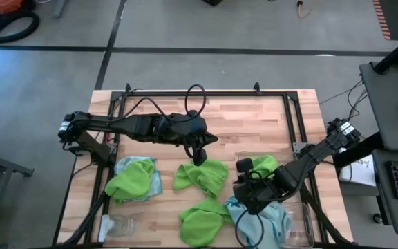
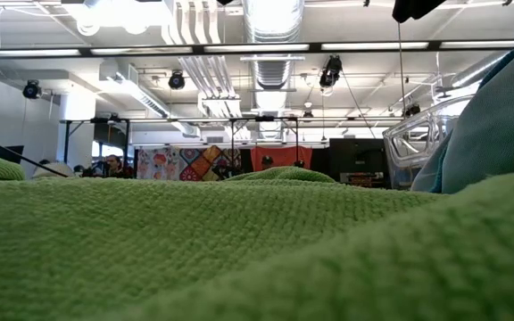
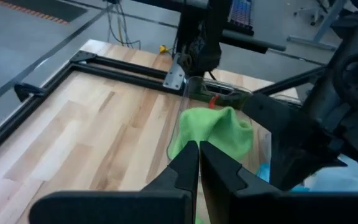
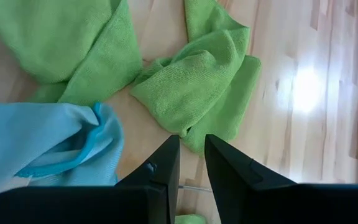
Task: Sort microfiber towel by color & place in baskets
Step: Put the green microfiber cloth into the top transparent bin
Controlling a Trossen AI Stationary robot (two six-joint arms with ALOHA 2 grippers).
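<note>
Lime green towels lie on the wooden table: one on a pale blue towel at the left (image 1: pixel 133 178), one in the middle (image 1: pixel 202 176), one near the front (image 1: pixel 202 218). A blue towel (image 1: pixel 262 223) lies at the front right. Another green towel (image 3: pixel 213 127) sits in a clear basket (image 3: pixel 194 84) at the right. My left gripper (image 1: pixel 199 158) hangs shut above the middle towel's far edge, holding nothing. My right gripper (image 4: pixel 191 152) hovers over bare wood between the blue towel (image 4: pixel 48 143) and a green one (image 4: pixel 191 81), its fingers a little apart with nothing between them.
A second clear basket (image 1: pixel 302 223) stands at the front right corner, beside the blue towel. A small glass jar (image 1: pixel 119 225) lies at the front left. A black metal frame (image 1: pixel 206 93) runs along the table's far edge and sides. Bare wood shows across the far half.
</note>
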